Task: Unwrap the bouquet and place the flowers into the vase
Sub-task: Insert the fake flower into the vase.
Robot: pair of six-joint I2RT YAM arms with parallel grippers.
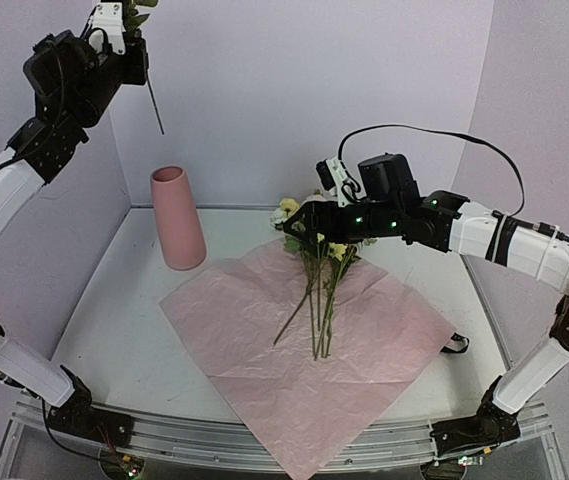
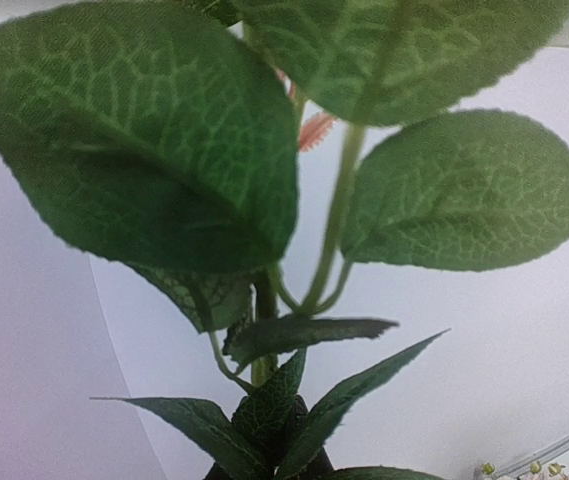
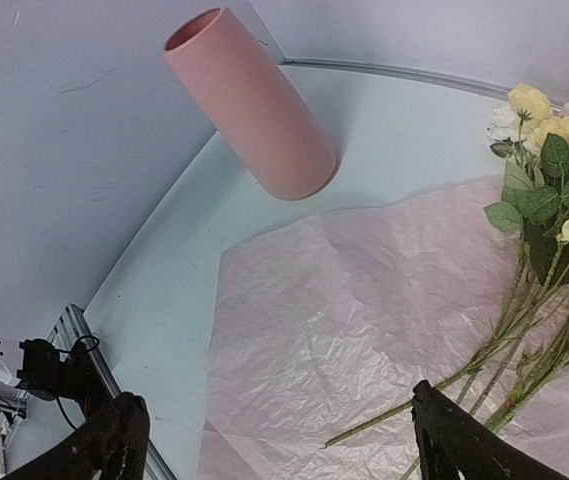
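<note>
Tall salmon-pink tapered vase (image 1: 176, 218) stands far-left on tabletop (image 1: 124, 330), just beside crinkled pink paper sheet's (image 1: 264, 345) far-left edge. Sheet overhangs near edge; green-stemmed yellow flowers (image 1: 320, 290) lie on it, blooms far. Left gripper (image 1: 124, 20) holds leafy stem (image 1: 154, 105) above far-left corner.

No legible writing

Neither the vase (image 1: 177, 217) nor the pink paper sheet (image 1: 264, 340) carries any readable text, label or number.

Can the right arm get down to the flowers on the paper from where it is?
Probably yes. The right gripper hangs open just above the flowers, which lie bare on the pink paper. The left gripper, shut on a single flower, is high up, well clear.
</note>
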